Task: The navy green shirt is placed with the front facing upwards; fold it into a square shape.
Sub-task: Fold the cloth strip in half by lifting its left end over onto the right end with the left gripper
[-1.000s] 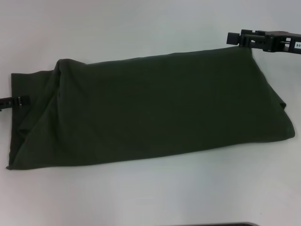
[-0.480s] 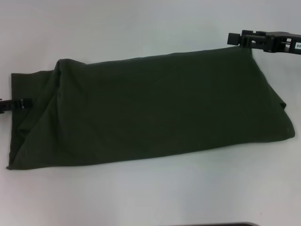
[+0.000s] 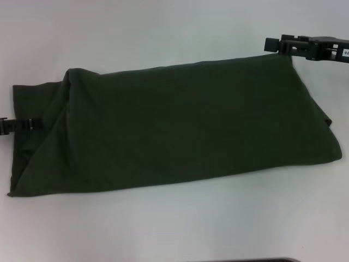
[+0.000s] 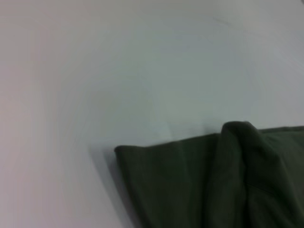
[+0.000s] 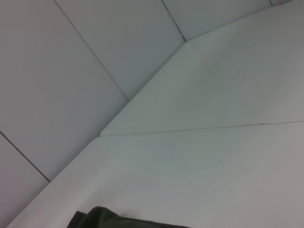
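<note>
The shirt (image 3: 180, 125) is lying on the white table (image 3: 163, 229) as a long dark green band, already folded over itself. Its long axis is running left to right across the head view, tilting a bit so the right end is sitting farther from the robot than the left end. No lettering or neck label is showing anywhere, just plain fabric. At the left end a fold is bunching up into a ridge, and a flatter layer is sticking out past it toward the table edge.

The left gripper (image 3: 22, 124) is poking in at the left edge of the shirt, about halfway along that short side, touching the cloth. Most of it is cut off by the frame, but it's not pinching anything. The right gripper (image 3: 283, 46) is hanging at the far right corner of the shirt, right at the fabric's edge, and I can't tell its grip.

The left wrist view is only catching a shirt corner (image 4: 180, 180) with that raised fold next to it. The right wrist view is mostly showing table, pale wall panels (image 5: 71, 71) with thin seams, and a sliver of green at the picture's edge.
</note>
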